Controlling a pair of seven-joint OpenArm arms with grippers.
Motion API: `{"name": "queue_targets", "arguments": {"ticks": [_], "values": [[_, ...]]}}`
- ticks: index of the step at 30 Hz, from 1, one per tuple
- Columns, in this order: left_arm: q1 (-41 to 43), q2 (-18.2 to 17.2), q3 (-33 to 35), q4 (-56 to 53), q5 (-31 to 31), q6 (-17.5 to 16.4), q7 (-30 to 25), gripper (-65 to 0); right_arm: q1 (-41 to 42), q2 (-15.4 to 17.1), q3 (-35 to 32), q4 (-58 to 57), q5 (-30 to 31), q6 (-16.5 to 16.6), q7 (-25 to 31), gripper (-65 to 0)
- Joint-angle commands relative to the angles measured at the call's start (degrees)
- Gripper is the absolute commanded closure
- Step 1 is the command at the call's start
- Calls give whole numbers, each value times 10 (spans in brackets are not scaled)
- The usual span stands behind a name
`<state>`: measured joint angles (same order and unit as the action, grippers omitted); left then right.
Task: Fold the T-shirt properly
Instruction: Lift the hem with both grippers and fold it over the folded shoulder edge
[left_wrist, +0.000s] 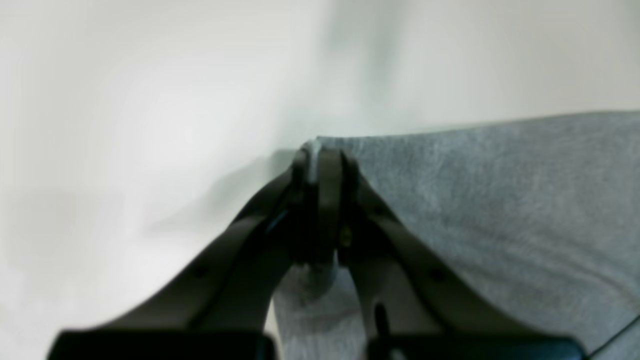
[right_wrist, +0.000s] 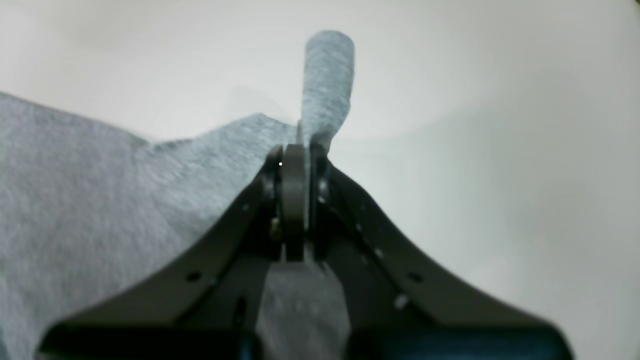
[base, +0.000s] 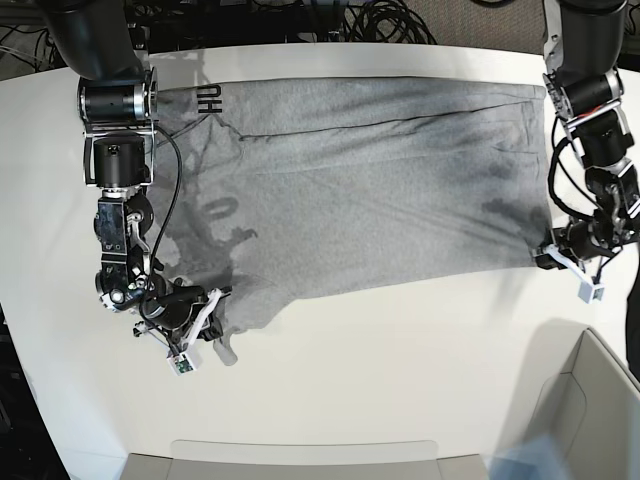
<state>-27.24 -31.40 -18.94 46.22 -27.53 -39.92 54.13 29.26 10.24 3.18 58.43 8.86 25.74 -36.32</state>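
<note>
The heather-grey T-shirt (base: 380, 190) lies spread flat on the white table (base: 400, 360). Black lettering (base: 208, 97) shows at its far left corner, and more shows faintly through the cloth. My right gripper (base: 218, 297) is at the shirt's near left corner, shut on the fabric. In the right wrist view (right_wrist: 295, 150) a fold of cloth (right_wrist: 327, 85) sticks out past its fingertips. My left gripper (base: 545, 257) is shut on the shirt's near right corner. In the left wrist view (left_wrist: 317, 152) the shirt (left_wrist: 500, 200) stretches away to the right.
A grey bin (base: 600, 400) stands at the near right corner of the table. A pale tray edge (base: 300, 460) lies along the near side. Cables (base: 380, 20) lie beyond the far edge.
</note>
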Motion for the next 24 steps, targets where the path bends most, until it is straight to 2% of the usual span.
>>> {"name": "queue_targets", "arguments": {"ticks": [1, 6, 8, 12, 16, 20, 24], "values": [[-1, -11, -4, 38, -6, -1, 4, 0, 16, 5, 3, 24, 9, 2, 11, 0], [55, 9, -8, 173, -6, -1, 48, 0, -23, 3, 50, 91, 9, 2, 4, 0], [71, 10, -8, 200, -6, -1, 64, 0, -30, 3, 69, 112, 9, 2, -21, 0], [101, 11, -9, 222, -6, -1, 68, 0, -48, 3, 94, 164, 9, 7, -72, 0], [131, 10, -11, 250, -6, -1, 74, 0, -86, 4, 101, 231, 9, 6, -82, 0], [175, 10, -48, 286, -6, -1, 76, 0, -113, 5, 115, 277, 9, 7, -129, 0], [199, 10, -57, 288, -7, -1, 76, 0, -141, 3, 132, 313, 9, 7, -140, 0]]}}
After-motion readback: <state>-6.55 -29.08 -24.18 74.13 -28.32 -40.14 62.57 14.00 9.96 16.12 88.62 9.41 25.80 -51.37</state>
